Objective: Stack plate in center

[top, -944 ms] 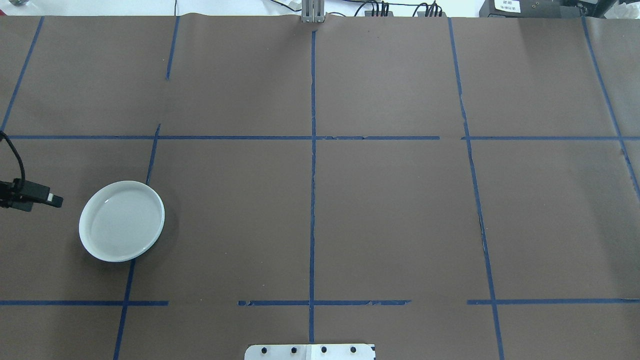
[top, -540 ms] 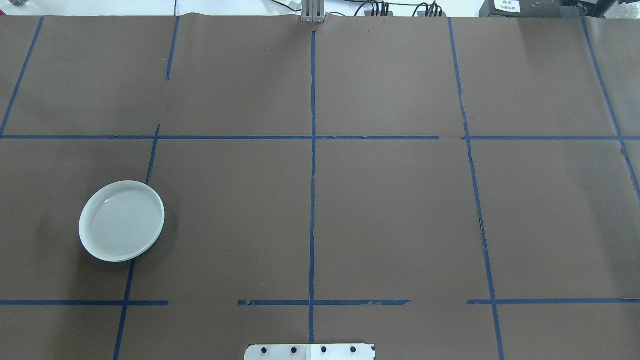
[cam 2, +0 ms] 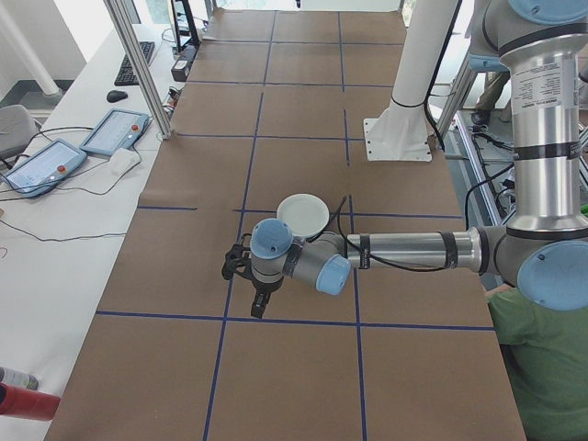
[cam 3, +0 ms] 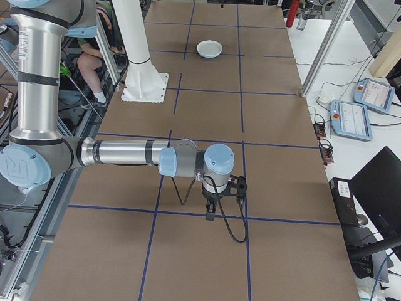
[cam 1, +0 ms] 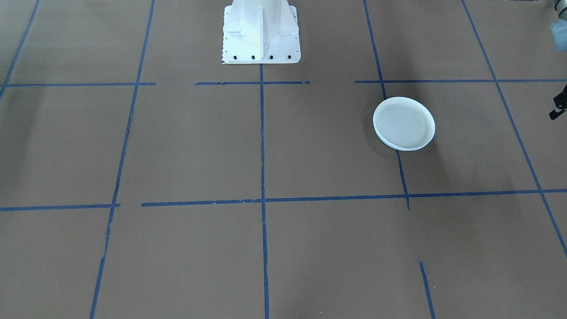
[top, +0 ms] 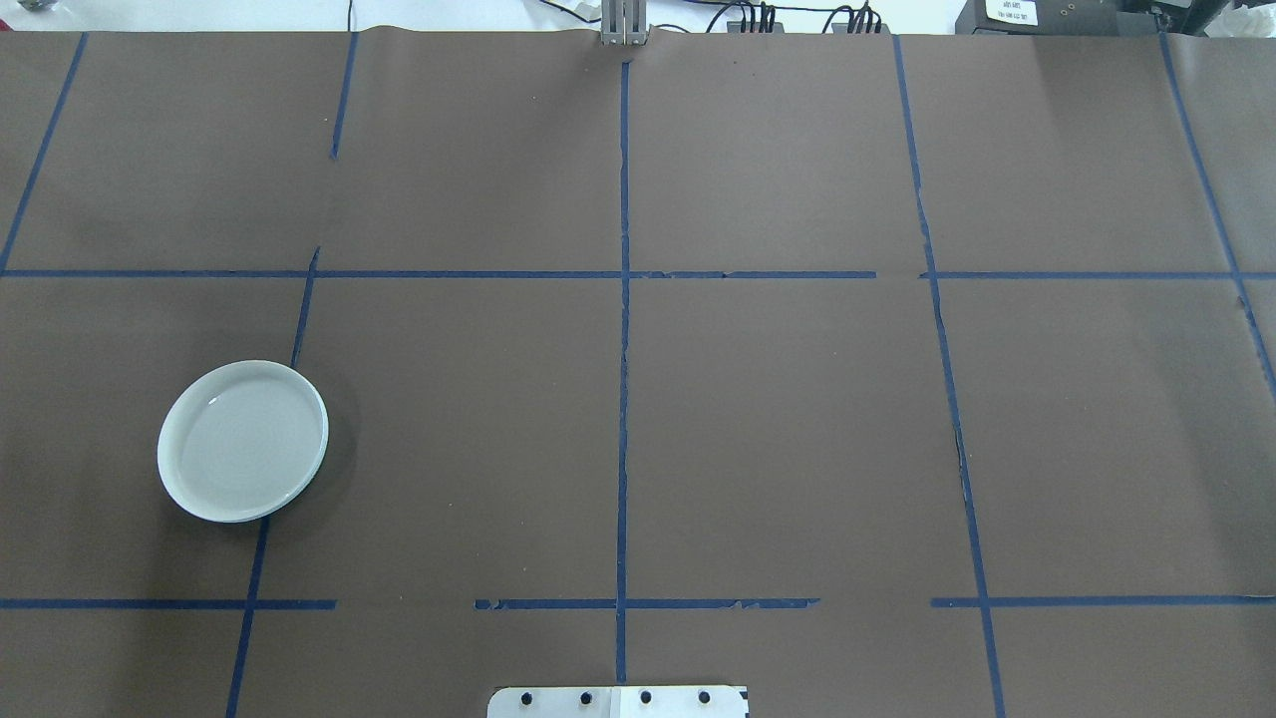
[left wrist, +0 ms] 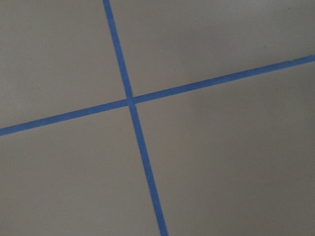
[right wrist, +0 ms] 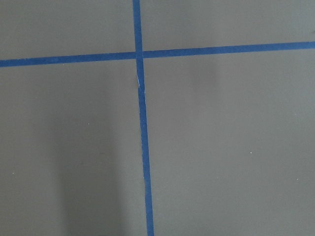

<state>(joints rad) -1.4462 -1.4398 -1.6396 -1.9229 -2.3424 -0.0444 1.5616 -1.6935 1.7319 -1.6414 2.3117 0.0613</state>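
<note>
A round pale grey-white plate (top: 242,441) with a low rim lies on the brown paper over a blue tape line, left of the table's middle. It also shows as the plate (cam 1: 403,123) (cam 2: 303,214) (cam 3: 209,48). Its near rim looks layered; I cannot tell whether more than one plate lies there. My left gripper (cam 2: 241,269) hovers beyond the plate toward the table's left end, apart from it, with only a black sliver of the gripper (cam 1: 559,106) at the front view's edge. My right gripper (cam 3: 237,186) hangs over bare paper at the far right end. I cannot tell whether either is open or shut. Both wrist views show only paper and tape.
The white robot base (cam 1: 260,31) stands at the table's near-middle edge. Teach tablets (cam 2: 55,161) (cam 3: 351,119) and cables lie on the side benches. A person in green (cam 2: 542,367) sits behind the left arm. Aluminium posts (cam 2: 138,64) rise at the table's far edge.
My left gripper, at the overhead view's left edge beside the plate 0.9 s ago, has drawn out of that view to the left. The plate has not moved.
</note>
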